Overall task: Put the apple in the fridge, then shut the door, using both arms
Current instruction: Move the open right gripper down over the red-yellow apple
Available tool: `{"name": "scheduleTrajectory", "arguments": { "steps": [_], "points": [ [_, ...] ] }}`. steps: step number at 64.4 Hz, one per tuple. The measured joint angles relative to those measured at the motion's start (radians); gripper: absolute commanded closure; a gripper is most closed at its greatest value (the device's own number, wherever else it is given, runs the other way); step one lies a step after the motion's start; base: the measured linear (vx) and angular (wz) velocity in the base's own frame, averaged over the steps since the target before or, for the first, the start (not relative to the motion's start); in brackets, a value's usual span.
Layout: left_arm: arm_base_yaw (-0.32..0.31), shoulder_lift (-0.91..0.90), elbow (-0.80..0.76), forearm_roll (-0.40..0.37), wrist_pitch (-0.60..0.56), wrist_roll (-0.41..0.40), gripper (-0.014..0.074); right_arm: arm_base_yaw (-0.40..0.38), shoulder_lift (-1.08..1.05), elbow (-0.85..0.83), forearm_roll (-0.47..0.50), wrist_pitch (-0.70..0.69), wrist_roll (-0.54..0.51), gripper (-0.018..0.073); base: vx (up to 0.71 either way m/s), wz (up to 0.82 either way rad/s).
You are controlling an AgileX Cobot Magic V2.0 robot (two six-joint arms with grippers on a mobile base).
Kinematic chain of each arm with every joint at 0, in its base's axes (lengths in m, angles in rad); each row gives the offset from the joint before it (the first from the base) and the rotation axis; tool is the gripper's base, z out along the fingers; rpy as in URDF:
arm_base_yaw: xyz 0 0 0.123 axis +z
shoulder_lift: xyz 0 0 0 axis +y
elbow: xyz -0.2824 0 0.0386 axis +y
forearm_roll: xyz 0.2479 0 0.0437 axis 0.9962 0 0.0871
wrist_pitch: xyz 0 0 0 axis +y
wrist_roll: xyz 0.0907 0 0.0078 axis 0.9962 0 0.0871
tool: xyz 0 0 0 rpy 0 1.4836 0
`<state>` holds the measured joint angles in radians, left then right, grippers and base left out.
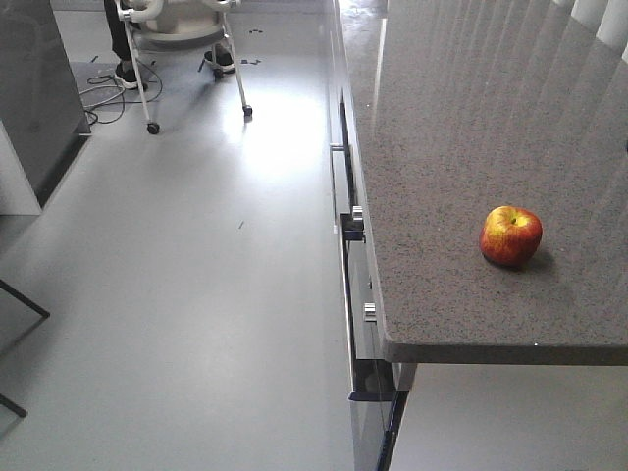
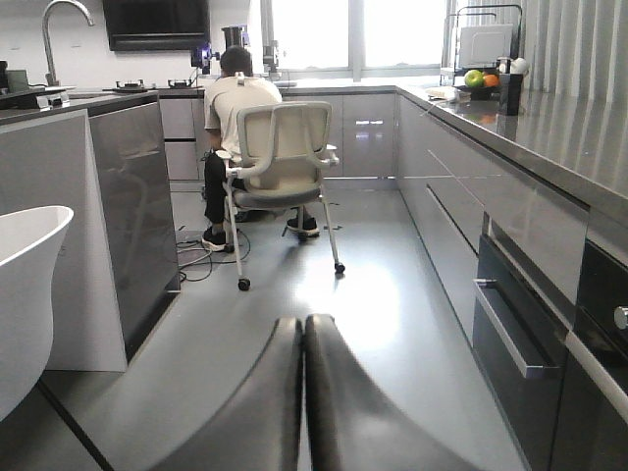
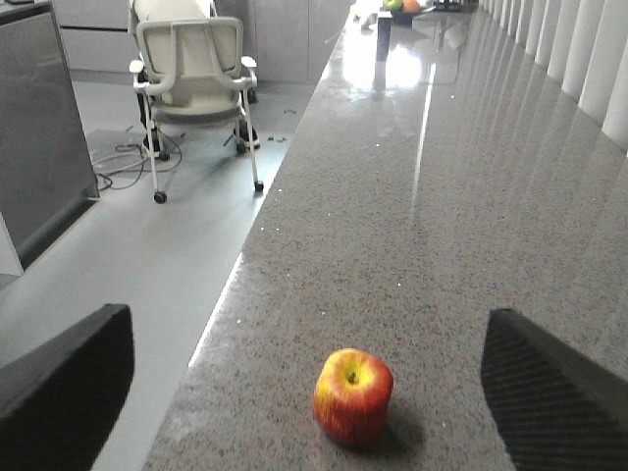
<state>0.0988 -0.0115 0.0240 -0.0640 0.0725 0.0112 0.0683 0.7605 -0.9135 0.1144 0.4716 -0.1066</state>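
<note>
Counter (image 1: 461,147) with apple (image 1: 510,235): front, right-wrist views only

Front high over counter (image 1: 471,128); right wrist low, shares apple (image 1: 510,235); left faces aisle (image 2: 373,294).

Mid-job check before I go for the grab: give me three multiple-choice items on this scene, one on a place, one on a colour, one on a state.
1. Where does the apple sit?
A) on the speckled grey counter
B) on the floor
C) on the chair

2. What colour is the apple?
A) plain green
B) red with yellow patches
C) plain orange

3. How do the fingers of the right gripper stand?
A) shut on the apple
B) shut and empty
C) open, clear of the apple

Answers:
1 A: the front view shows it resting on the counter, casting a shadow there.
2 B: red skin with yellow shows in both views.
3 C: the right wrist view shows the fingers wide apart, with the apple ahead and untouched.
</note>
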Motion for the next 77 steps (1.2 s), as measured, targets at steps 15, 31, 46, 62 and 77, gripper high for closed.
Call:
{"name": "scheduleTrajectory", "arguments": {
  "steps": [15, 31, 46, 62, 77],
  "points": [
    [0.0, 0.0, 0.0, 0.0, 0.0, 0.0, 0.0603, 0.0, 0.273, -0.187, 0.001, 0.045, 0.011, -0.0108, 0.0, 0.0],
    [0.0, 0.0, 0.0, 0.0, 0.0, 0.0, 0.0603, 0.0, 0.497, -0.321, 0.0, 0.06, 0.101, -0.0101, 0.0, 0.0],
    [0.0, 0.0, 0.0, 0.0, 0.0, 0.0, 0.0603, 0.0, 0.643, -0.41, -0.011, 0.141, 0.213, -0.0089, 0.0, 0.0],
    [0.0, 0.0, 0.0, 0.0, 0.0, 0.0, 0.0603, 0.0, 0.759, -0.505, -0.072, 0.205, 0.287, -0.008, 0.0, 0.0],
    [0.0, 0.0, 0.0, 0.0, 0.0, 0.0, 0.0603, 0.0, 0.843, -0.529, -0.18, 0.254, 0.362, -0.0074, 0.0, 0.0]
  ]
}}
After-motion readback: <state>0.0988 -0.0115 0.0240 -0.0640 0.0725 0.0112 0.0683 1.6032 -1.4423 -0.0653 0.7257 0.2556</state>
